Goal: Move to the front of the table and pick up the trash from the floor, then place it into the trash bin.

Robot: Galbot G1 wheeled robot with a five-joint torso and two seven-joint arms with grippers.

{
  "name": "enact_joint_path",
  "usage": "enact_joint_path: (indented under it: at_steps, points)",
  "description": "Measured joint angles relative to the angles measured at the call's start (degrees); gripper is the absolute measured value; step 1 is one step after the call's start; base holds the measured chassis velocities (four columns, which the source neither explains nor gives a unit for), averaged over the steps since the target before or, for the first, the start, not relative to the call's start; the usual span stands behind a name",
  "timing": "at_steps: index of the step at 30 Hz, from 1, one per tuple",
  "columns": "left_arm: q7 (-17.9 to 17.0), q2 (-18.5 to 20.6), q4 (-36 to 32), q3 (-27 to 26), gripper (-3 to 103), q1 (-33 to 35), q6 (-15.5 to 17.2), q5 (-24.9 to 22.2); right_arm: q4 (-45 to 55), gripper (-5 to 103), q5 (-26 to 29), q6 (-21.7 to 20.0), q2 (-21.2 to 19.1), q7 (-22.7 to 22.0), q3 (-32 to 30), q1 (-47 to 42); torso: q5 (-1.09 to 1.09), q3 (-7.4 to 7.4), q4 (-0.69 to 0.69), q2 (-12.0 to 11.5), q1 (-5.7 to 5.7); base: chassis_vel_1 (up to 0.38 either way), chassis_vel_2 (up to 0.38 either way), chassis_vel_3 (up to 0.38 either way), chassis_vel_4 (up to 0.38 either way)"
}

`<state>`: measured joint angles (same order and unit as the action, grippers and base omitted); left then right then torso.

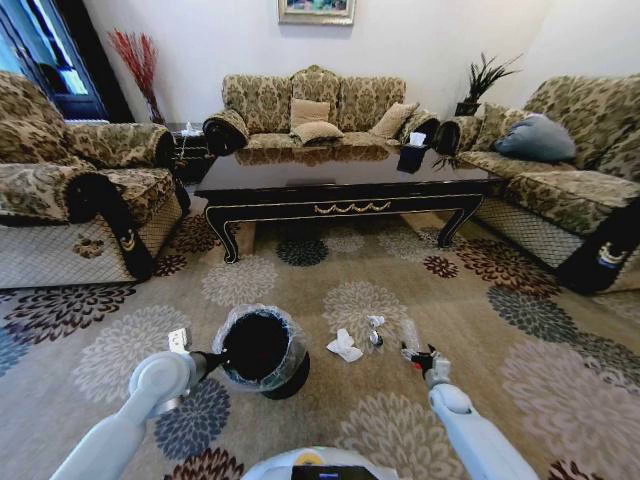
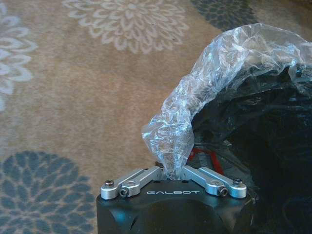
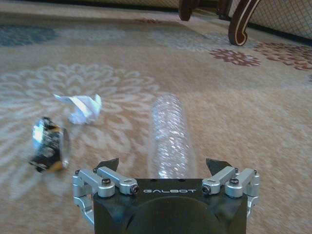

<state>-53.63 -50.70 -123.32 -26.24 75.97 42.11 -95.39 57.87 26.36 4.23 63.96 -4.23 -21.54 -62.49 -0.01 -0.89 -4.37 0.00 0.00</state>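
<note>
The trash bin [image 1: 258, 348], black with a clear liner [image 2: 214, 73], stands on the flowered carpet floor [image 1: 470, 310] in front of the dark table [image 1: 340, 180]. My left gripper [image 1: 212, 357] [image 2: 170, 171] is shut on the liner at the bin's rim. Trash lies to the right of the bin: a crumpled white tissue [image 1: 345, 346], a small dark wrapper [image 1: 375, 338] [image 3: 48, 144], a white scrap [image 3: 80, 107] and a clear plastic bottle [image 1: 410, 335] [image 3: 170, 136]. My right gripper [image 1: 422, 357] [image 3: 163, 165] is open, low over the floor, with the bottle's near end between its fingers.
Patterned sofas stand on the left [image 1: 70, 190], behind the table [image 1: 315, 110] and on the right [image 1: 570, 170]. A small pale part of my left wrist shows left of the bin. A table leg [image 3: 241, 24] shows beyond the bottle.
</note>
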Motion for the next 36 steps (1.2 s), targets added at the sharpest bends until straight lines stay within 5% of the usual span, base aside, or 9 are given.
enact_joint_path:
  at_steps: [15, 28, 32, 36]
  points:
    - [-0.2, -0.1, 0.4, 0.1, 0, 0.5, 0.0, 0.1, -8.0, 100, -2.9, 1.7, 2.8, -0.3, 1.3, 5.0, 0.01, 0.0, 0.04, 0.0, 0.0, 0.0, 0.0, 0.0, 0.0]
    - [-0.1, -0.8, 0.8, 1.1, 0, 0.3, 0.0, 0.8, -7.7, 57, -3.4, 2.3, 2.0, -1.5, 0.3, 4.9, 0.01, 0.0, 0.04, 0.0, 0.0, 0.0, 0.0, 0.0, 0.0]
    - [0.0, -1.1, 1.0, 1.2, 0, -0.3, 0.0, 1.0, -6.7, 36, -4.1, 2.4, 2.6, -2.8, -0.6, 3.7, 0.0, 0.0, 0.03, 0.0, 0.0, 0.0, 0.0, 0.0, 0.0]
    - [0.2, -1.1, 1.0, 0.9, 0, -0.1, 0.0, 1.0, -5.7, 30, -4.2, 2.3, 2.7, -3.2, -0.9, 2.9, 0.02, 0.0, 0.03, 0.0, 0.0, 0.0, 0.0, 0.0, 0.0]
